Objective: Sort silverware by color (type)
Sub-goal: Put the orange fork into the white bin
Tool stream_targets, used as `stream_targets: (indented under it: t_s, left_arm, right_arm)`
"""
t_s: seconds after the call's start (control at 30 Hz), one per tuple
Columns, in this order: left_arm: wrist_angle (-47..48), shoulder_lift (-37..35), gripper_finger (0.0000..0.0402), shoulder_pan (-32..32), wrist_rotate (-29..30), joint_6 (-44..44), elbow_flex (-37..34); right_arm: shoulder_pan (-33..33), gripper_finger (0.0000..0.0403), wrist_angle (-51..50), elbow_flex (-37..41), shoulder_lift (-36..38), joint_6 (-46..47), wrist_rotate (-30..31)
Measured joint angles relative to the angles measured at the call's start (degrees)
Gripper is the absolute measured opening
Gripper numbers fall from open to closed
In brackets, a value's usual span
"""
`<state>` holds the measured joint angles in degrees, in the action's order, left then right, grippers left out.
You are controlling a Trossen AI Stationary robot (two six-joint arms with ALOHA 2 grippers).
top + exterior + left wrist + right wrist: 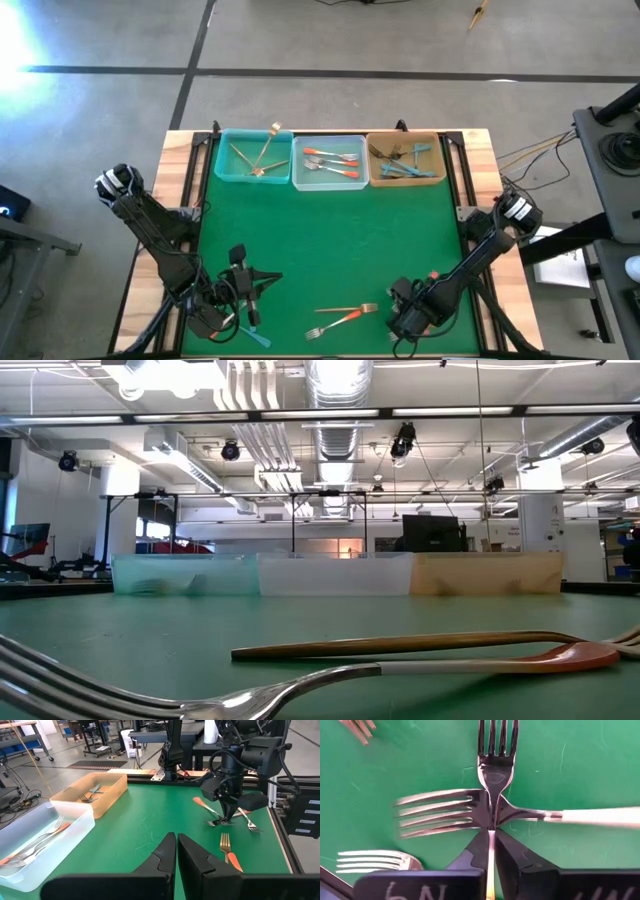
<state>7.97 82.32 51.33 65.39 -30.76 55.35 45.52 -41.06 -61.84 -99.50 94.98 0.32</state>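
- R fingers (482, 842) are shut tight on one fork (495, 775), low on the desk (330, 250), at the near edge on the R side.
- They pinch its thin neck, just behind the prongs.
- That fork's long way runs straight out from the fingers, prongs pointing away. Its handle runs back between the fingers, so I can't tell its color.
- A 2nd fork (435, 812) lies crossways, right at the pinch spot. Its prongs go to one side and its handle to the other. The two touch, but I can't tell which is on top.
- A 3rd fork (370, 860) lies just beside them.
- From above, a gold fork (345, 309) and an orange fork (340, 322) lie side by side, just by the R fingers.
- L fingers (170, 845) are shut too, w/ nothing in them, near the front L of the desk. A teal fork (257, 337) lies right by them.
- R arm is much nearer to the pinched fork, so I think the next move is its job.
- I think the next move is opening the R fingers again.
- Bins sit in a row at the far edge, well apart from both arms: teal bin (222, 170) w/ gold forks, clear bin (328, 138) w/ orange ones, tan bin (405, 136) w/ teal ones.
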Motion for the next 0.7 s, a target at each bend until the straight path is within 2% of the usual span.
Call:
stream_targets:
  t_s: [0.17, 0.33, 0.5, 0.7]
  left_arm:
    - [0.0, 0.0, 0.0, 0.0, 0.0, 0.0, 0.0]
    - [0.01, 0.0, 0.0, 0.0, -0.02, -0.02, 0.0]
    - [-0.01, 0.0, 0.0, 0.0, 0.0, -0.28, 0.0]
    - [-0.01, 0.0, 0.0, -0.02, -0.02, -0.31, 0.0]
  right_arm:
    - [-0.09, 0.0011, -0.97, -0.66, 0.62, -1.97, 0.06]
    - [-0.64, 0.001, -2.86, -2.58, 1.92, -4.26, 2.89]
    - [-1.36, 0.0009, -9.45, -5.64, 3.07, -6.68, 6.25]
    - [-2.91, 0.0009, -21.24, -11.0, 5.18, -10.02, 13.87]
